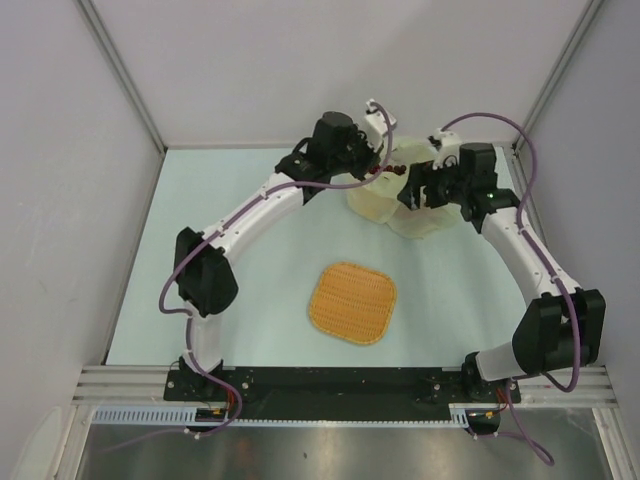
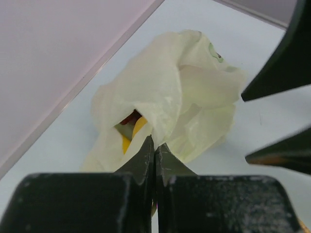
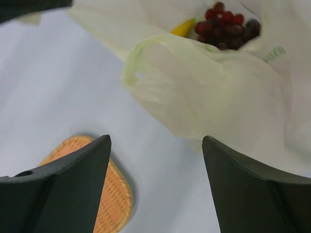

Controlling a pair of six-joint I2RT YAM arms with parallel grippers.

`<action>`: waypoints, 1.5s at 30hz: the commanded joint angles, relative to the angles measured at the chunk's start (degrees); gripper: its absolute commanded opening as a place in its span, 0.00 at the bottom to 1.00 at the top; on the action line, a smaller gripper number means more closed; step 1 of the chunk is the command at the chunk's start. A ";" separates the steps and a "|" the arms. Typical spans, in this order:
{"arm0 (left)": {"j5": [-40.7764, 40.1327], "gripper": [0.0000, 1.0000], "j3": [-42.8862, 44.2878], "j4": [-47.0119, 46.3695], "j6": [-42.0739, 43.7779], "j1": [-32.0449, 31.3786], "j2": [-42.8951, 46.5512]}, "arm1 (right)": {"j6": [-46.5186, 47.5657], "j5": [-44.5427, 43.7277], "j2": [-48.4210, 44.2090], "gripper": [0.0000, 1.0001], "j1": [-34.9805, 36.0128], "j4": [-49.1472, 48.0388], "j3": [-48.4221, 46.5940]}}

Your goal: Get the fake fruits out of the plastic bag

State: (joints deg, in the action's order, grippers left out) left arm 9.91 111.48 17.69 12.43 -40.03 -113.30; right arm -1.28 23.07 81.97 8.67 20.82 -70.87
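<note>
The dark red grape bunch (image 3: 226,26) and a yellow fruit (image 3: 183,27), probably the banana, lie inside the plastic bag (image 3: 209,92). They show through its open mouth at the far side of the table (image 1: 250,290). From the right gripper (image 3: 155,160) the grapes lie ahead and slightly right, past the bag's near wall and handle loop. Its jaws stand wide apart and hold nothing, so this arm looks best placed to reach in. The left gripper (image 2: 154,148) is closed, apparently pinching a fold of the bag's rim. The orange woven mat (image 3: 104,194) lies near, apart from the bag.
</note>
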 commanded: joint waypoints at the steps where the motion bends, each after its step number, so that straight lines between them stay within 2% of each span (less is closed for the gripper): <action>1: 5.01 0.00 -0.20 0.15 -11.00 6.27 7.37 | 15.51 -5.21 0.46 0.82 5.57 -6.22 -2.61; 4: 6.87 0.00 -4.68 0.41 -13.64 7.51 10.90 | 14.03 -8.64 2.13 0.83 7.76 -9.57 -3.83; 11: 8.54 0.00 -11.54 -1.08 -19.37 9.09 13.71 | 17.26 -9.09 5.39 0.80 14.18 -8.17 -5.42; 18: 10.21 0.00 -11.72 -1.70 -22.62 9.09 13.10 | 20.88 -9.71 6.88 0.72 18.14 -3.68 -5.16; 23: 10.21 0.00 -11.55 -2.66 -24.29 9.88 12.31 | 23.60 -14.45 8.46 0.63 19.63 -3.94 -4.10; 26: 10.91 0.00 -11.46 -3.01 -26.13 10.85 11.52 | 26.14 -14.20 9.52 0.59 20.25 -3.59 -3.84; 31: 12.50 0.00 -11.46 -3.80 -27.89 11.90 10.90 | 32.38 -17.26 11.88 0.61 22.36 -5.43 -2.61; 32: 12.59 0.00 -11.37 -3.98 -26.94 11.91 10.82 | 33.17 -20.23 12.07 0.62 23.14 -6.31 -2.17; 37: 11.53 0.00 -9.53 -3.72 -25.70 12.08 9.15 | 39.14 -22.98 14.88 0.63 23.94 -7.99 -1.29; 40: 11.45 0.00 -8.65 -3.72 -25.61 12.26 8.62 | 40.91 -27.63 17.25 0.62 24.64 -9.12 -1.03; 42: 11.27 0.00 -8.65 -3.72 -25.35 12.17 8.62 | 41.44 -31.32 17.78 0.60 24.64 -12.19 0.03; 45: 10.92 0.00 -8.91 -3.63 -24.82 12.34 8.71 | 44.25 -34.66 17.61 0.44 24.47 -18.08 1.35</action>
State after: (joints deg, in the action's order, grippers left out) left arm 20.78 99.98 15.53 -13.08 -28.10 -104.71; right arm 38.50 -4.34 99.88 33.17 11.57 -70.32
